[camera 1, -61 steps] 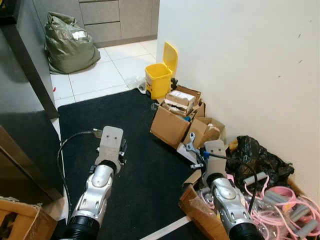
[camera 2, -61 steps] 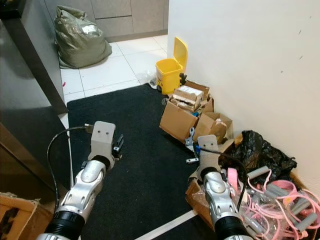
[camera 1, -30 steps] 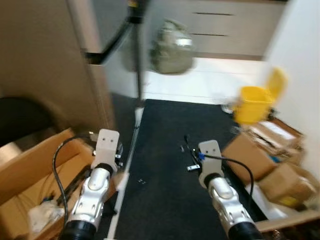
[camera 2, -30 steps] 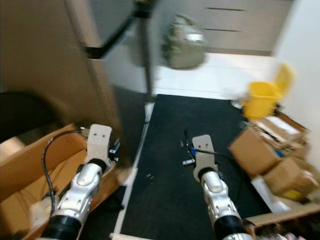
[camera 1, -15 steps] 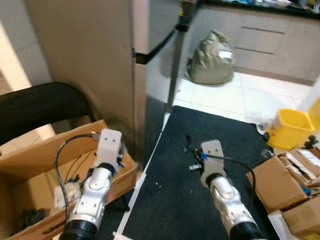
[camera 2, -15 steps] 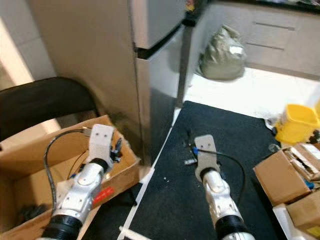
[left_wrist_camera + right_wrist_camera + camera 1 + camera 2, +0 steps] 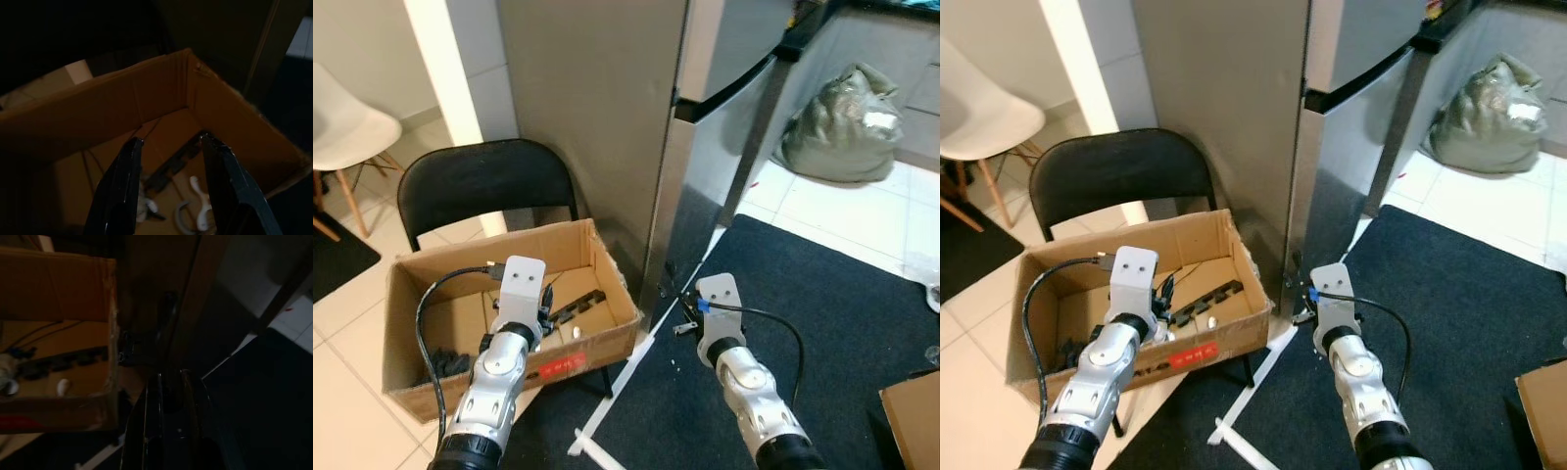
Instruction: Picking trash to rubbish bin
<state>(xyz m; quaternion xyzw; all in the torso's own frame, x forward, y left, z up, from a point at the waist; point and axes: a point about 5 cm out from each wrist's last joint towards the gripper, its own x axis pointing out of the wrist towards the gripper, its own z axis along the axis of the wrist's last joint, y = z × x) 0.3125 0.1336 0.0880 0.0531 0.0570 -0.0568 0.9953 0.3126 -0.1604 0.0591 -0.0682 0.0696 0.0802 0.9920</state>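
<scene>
A stuffed olive-green bag (image 7: 847, 122) (its top bunched, a pale label on its side) slumps on the white tiles beyond the steel fridge (image 7: 607, 117), well apart from both arms. A white strip (image 7: 607, 416) lies on the floor at the edge of the dark mat (image 7: 822, 313).

An open cardboard box (image 7: 607, 269), with a red label on its front, sits on a black folding chair (image 7: 484, 181). Inside lie a black power strip (image 7: 576, 305), thin dark cables, a dark tangle (image 7: 440, 364) and small white pieces (image 7: 200, 215).

The left gripper (image 7: 171, 142) hangs over the box, fingers spread with nothing between them. The right gripper (image 7: 680, 313) is near the box's corner by the fridge; its wrist view is too dark to tell whether it is closed or parted
</scene>
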